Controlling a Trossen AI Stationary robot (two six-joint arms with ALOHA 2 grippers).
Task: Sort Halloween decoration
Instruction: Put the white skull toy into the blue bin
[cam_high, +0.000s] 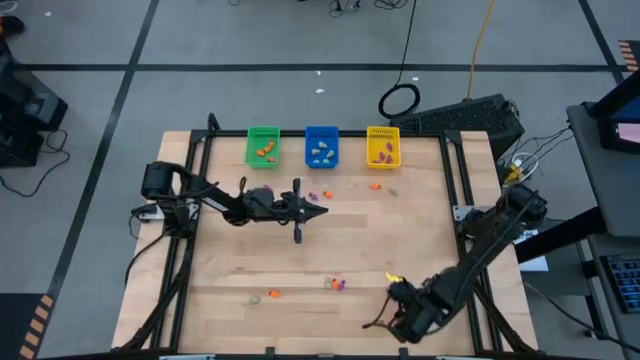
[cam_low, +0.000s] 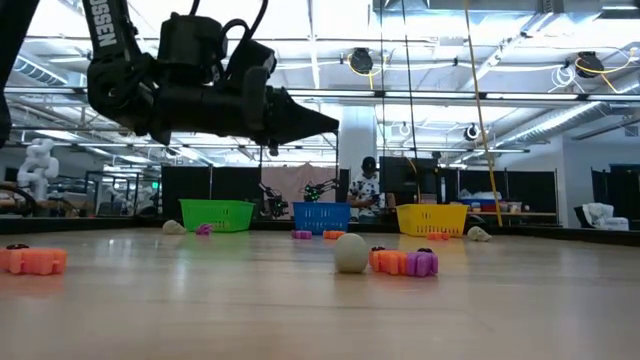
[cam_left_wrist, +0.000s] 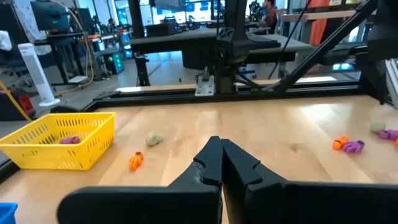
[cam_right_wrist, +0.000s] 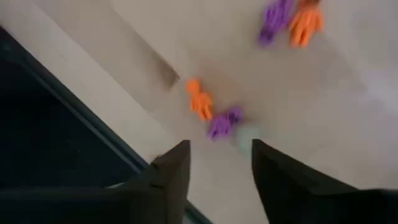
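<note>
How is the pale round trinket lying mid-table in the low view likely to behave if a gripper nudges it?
The pale round trinket looks egg-shaped and smooth, so it would probably roll rather than slide. It looks tiny next to the left gripper above it, so it is likely light. The orange and purple trinkets close beside it might stop it rolling that way.

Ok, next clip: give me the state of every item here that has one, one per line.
Left pincer: shut, empty, raised over mid-table.
Right pincer: open, empty, near the table's front edge.
Green bin: upright, holds orange trinkets.
Blue bin: upright, holds pale trinkets.
Yellow bin: upright, holds purple trinkets.
Loose trinkets: scattered on the table, unsorted.
</note>
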